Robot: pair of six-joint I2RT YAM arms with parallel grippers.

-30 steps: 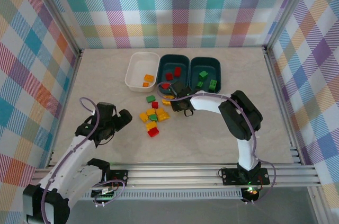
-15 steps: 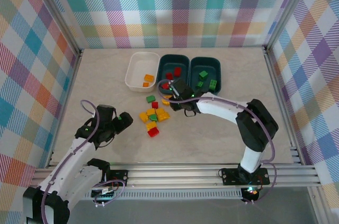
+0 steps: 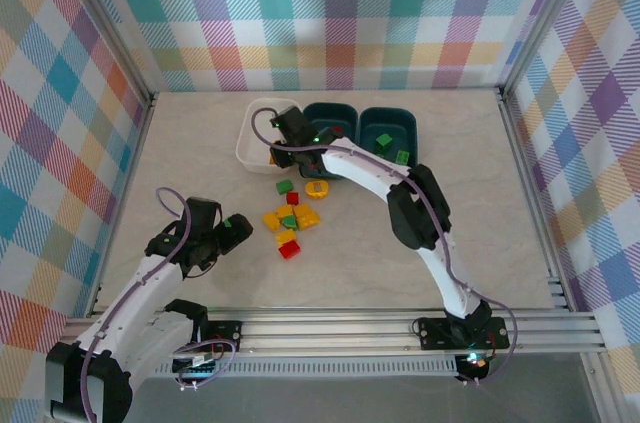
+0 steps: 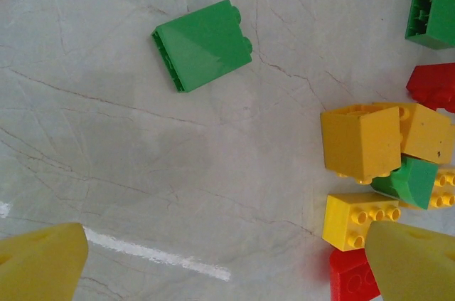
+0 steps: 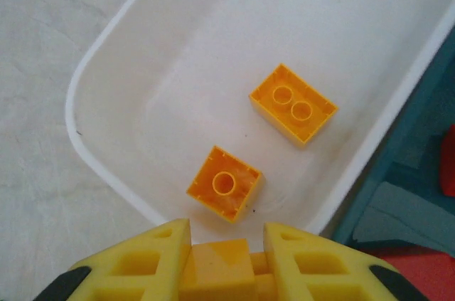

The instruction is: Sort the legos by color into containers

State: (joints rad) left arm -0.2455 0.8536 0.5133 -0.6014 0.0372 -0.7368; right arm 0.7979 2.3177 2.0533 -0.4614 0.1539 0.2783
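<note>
I have the right tool [image 5: 222,244] closed on an orange brick [image 5: 217,269], held over the white tray [image 5: 106,66] on the side next to the middle teal tray [image 5: 426,137]. Two more orange bricks [image 5: 293,104] lie in the white tray, apart from each other, both underside up (I can see their hollow insides).

The three trays sit in a row near the far edge of the table [image 3: 480,243], the white one leftmost. My right arm [image 3: 370,171] reaches across the near-left part of the middle teal tray and hides some of its contents. A red brick [image 5: 448,166] shows inside it in the right wrist view. The right teal tray [image 3: 410,121] holds green bricks [image 3: 383,141].

The loose pile [image 3: 290,220] of yellow, green and red legos lies left of the table's middle. A yellow ring [image 3: 317,188], a small green brick [image 3: 285,185] and a small red brick [image 3: 293,198] lie between the pile and the trays. Another red brick [image 3: 289,250] sits at the pile's near side.

The left tool [image 3: 232,231] is wide open and holds nothing, low over the table just left of the pile, towards the near-left corner. In its wrist view a lone green brick [image 4: 202,45] lies apart from the pile.
</note>
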